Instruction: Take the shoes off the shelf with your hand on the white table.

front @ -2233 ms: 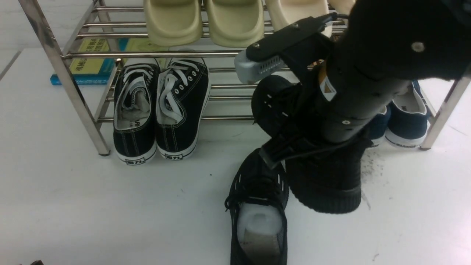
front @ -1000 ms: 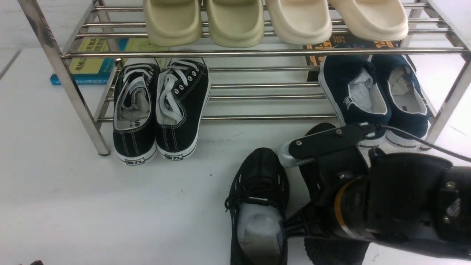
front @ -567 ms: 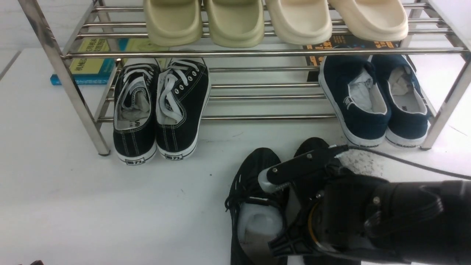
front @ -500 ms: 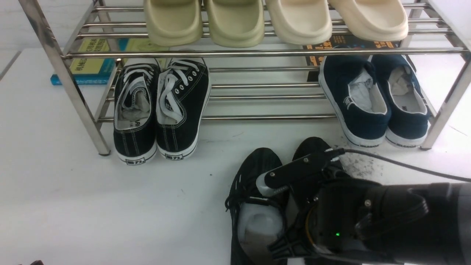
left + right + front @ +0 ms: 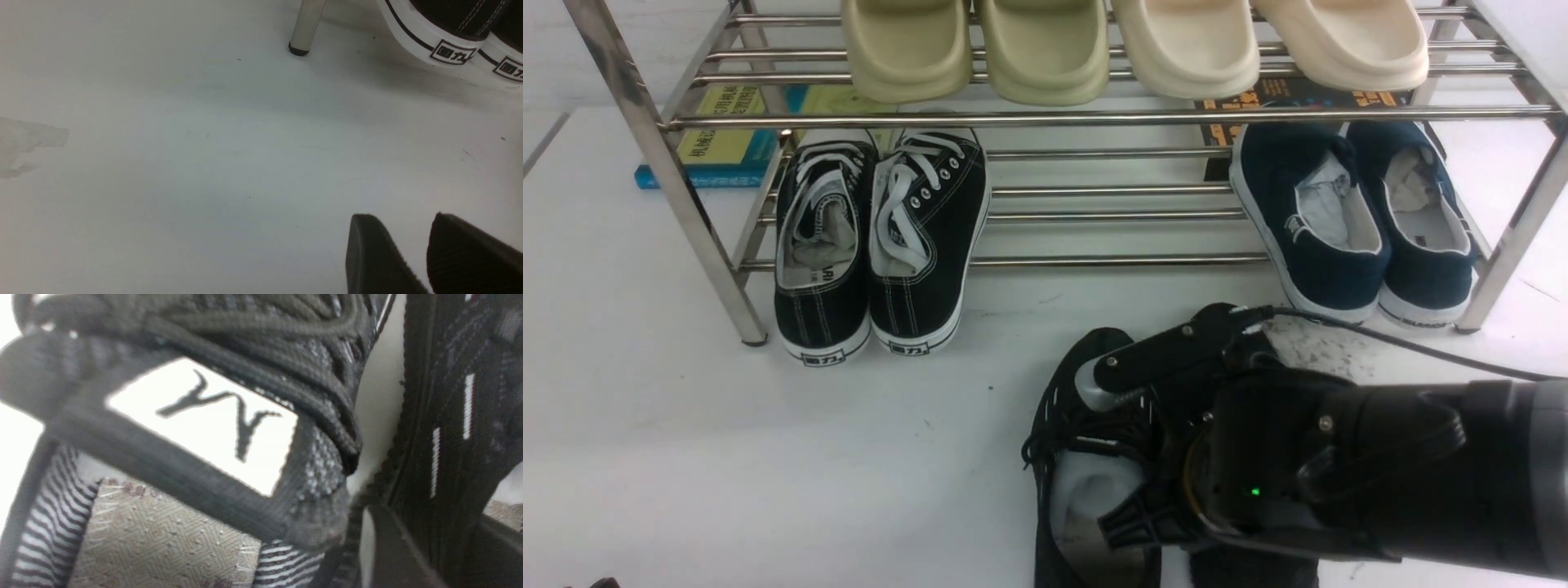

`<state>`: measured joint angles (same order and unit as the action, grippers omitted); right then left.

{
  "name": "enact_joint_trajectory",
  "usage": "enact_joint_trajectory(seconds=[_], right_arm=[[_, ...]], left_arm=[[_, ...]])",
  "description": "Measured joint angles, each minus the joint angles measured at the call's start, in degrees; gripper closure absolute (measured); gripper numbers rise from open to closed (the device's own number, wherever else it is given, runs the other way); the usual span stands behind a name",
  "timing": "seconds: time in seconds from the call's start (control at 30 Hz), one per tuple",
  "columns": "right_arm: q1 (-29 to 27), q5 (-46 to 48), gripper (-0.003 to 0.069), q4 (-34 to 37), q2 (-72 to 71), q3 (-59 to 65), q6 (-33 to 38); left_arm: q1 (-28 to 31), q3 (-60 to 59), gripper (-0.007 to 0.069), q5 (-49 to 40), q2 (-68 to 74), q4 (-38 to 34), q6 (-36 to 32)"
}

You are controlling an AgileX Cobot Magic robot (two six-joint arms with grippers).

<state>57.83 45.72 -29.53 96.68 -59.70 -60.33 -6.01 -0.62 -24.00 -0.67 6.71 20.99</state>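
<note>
Both black mesh shoes are off the shelf [image 5: 1094,118] and lie side by side on the white table [image 5: 768,457]. The left shoe [image 5: 1058,408] shows its laces and white stuffing, and its tongue label fills the right wrist view [image 5: 204,416]. My right arm [image 5: 1339,474] lies low over the second shoe [image 5: 1250,572] and hides most of it. The right gripper [image 5: 433,522] is open, its fingers [image 5: 392,547] astride that shoe's side wall [image 5: 449,416] with the white dashes. The left gripper [image 5: 398,216] hovers over bare table, slightly open and empty.
Black canvas sneakers [image 5: 874,237] with white laces and navy slip-ons [image 5: 1347,220] sit on the lower tier, cream slippers [image 5: 1045,49] on the upper. Books [image 5: 727,139] lie behind. A shelf leg [image 5: 304,24] stands near the left gripper. A dark scuff [image 5: 1315,351] marks the table.
My right arm brought the second shoe down from the shelf beside the first and shifted slightly left. Its jaws have parted around the shoe's wall.
</note>
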Motion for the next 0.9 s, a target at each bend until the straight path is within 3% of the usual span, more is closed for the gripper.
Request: enact_joint_trajectory(seconds=[0.2, 0.43, 0.53, 0.77, 0.83, 0.9], right_arm=[[0.0, 2.97, 0.0307, 4.09, -3.01, -2.09, 4.84], [0.0, 10.4, 0.0302, 8.19, -11.67, -6.27, 10.82], [0.0, 15.52, 0.0333, 9.54, -16.87, -9.09, 14.89], [0.0, 24.65, 0.053, 13.19, -30.51, -12.54, 24.08], [0.0, 25.74, 0.0636, 14.75, -37.25, -12.56, 27.51], [0.0, 25.83, 0.0668, 15.62, -40.87, -12.49, 29.5]], left_arm=[[0.0, 0.0, 0.0384, 0.0, 0.0, 0.0, 0.0], [0.0, 0.0, 0.0384, 0.0, 0.0, 0.0, 0.0], [0.0, 0.0, 0.0384, 0.0, 0.0, 0.0, 0.0], [0.0, 0.0, 0.0384, 0.0, 0.0, 0.0, 0.0], [0.0, 0.0, 0.0384, 0.0, 0.0, 0.0, 0.0], [0.0, 0.0, 0.0384, 0.0, 0.0, 0.0, 0.0]])
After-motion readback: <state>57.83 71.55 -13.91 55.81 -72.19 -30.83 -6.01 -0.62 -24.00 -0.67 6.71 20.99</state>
